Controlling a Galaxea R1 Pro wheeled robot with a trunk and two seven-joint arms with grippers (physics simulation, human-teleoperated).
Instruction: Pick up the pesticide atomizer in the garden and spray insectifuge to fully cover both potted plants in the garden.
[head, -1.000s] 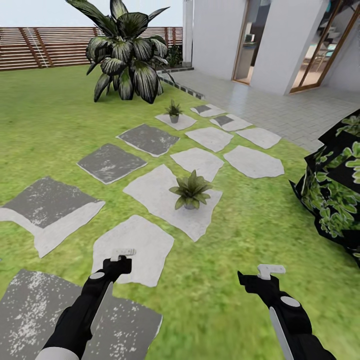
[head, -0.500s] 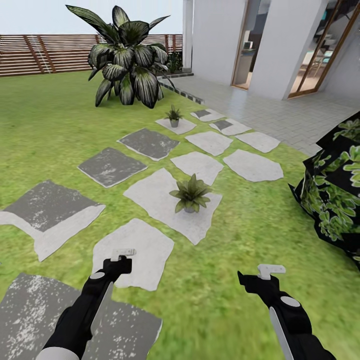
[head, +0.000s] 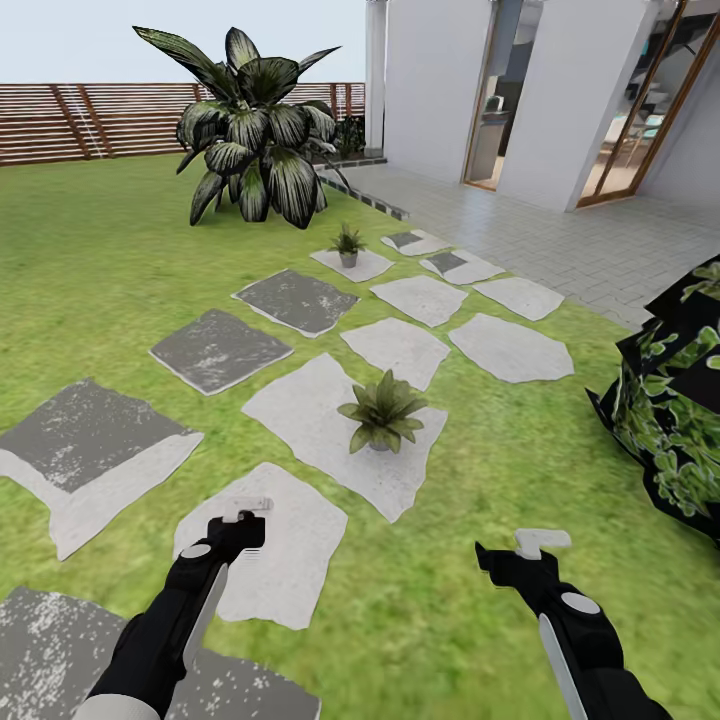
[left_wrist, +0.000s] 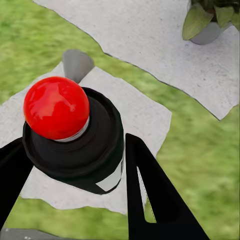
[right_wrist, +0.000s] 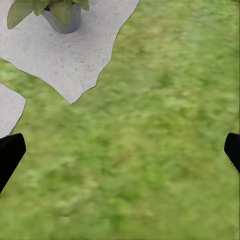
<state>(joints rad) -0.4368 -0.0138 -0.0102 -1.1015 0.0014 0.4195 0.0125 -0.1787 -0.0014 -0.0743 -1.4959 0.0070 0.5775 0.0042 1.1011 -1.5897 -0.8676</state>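
Pesticide atomizer (left_wrist: 100, 150), a dark bottle with a white label patch and a red round top in the left wrist view, sits between the two fingers of the left gripper (head: 240, 516), which are closed against its sides above a pale stepping stone (head: 285, 560). The right gripper (head: 530, 551) is spread wide with nothing between its fingers, over the lawn (head: 440, 610). One potted plant (head: 382, 412) stands on the stone just ahead, and the other potted plant (head: 347, 243) is farther away near the big striped-leaf palm (head: 255, 140).
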